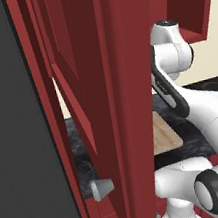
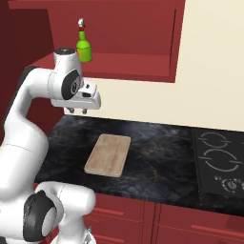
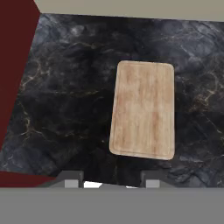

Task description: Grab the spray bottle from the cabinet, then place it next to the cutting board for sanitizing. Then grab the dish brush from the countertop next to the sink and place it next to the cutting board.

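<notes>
The gripper (image 2: 77, 110) hangs in the air with its fingers pointing down and spread apart, holding nothing. Directly below and slightly ahead of it lies the cutting board (image 3: 143, 109), flat on the countertop (image 3: 65, 100), with no item set beside it. Above the gripper and a little to its far side, the spray bottle (image 2: 84, 45) stands upright on the shelf of the cabinet (image 2: 138, 64), whose door (image 1: 98, 108) is swung wide open on the arm's left. The bottle is well apart from the fingers and untouched.

So the task looks to be in its first stage: the cabinet is opened, but the bottle is not yet grasped or moved. Still to do are lifting it down, placing it by the board, and then fetching the dish brush, which along with the sink I cannot locate here.
</notes>
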Available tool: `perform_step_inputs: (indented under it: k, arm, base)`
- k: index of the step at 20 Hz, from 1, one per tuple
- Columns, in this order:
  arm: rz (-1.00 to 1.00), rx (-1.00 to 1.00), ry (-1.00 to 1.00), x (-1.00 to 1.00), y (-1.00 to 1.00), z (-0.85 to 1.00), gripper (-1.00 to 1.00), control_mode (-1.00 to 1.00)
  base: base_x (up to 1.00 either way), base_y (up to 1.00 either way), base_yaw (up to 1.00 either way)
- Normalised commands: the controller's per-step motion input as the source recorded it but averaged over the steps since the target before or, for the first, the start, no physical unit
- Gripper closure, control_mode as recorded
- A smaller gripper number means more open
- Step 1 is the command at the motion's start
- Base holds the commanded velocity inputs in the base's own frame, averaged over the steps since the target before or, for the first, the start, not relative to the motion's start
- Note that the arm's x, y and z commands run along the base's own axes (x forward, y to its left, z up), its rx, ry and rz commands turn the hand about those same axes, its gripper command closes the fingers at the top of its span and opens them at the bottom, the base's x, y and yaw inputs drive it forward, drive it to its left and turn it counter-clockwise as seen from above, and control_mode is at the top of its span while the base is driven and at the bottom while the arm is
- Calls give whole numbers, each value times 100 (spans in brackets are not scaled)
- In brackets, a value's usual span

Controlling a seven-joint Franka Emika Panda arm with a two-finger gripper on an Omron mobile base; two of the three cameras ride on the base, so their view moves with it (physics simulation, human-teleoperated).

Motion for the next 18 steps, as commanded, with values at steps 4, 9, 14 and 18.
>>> perform_step_inputs:
  k: [4,9,14,18]
  arm:
    - [0,0,-6,-32,0,0,-100,-100]
    - [0,-6,-40,-90,0,17,-100,-100]
    - [0,0,-57,-69,0,84,-100,-100]
    - [0,1,-55,-41,0,91,-100,-100]
  base:
    - [0,0,0]
    - [0,0,0]
    - [0,0,0]
    - [0,0,0]
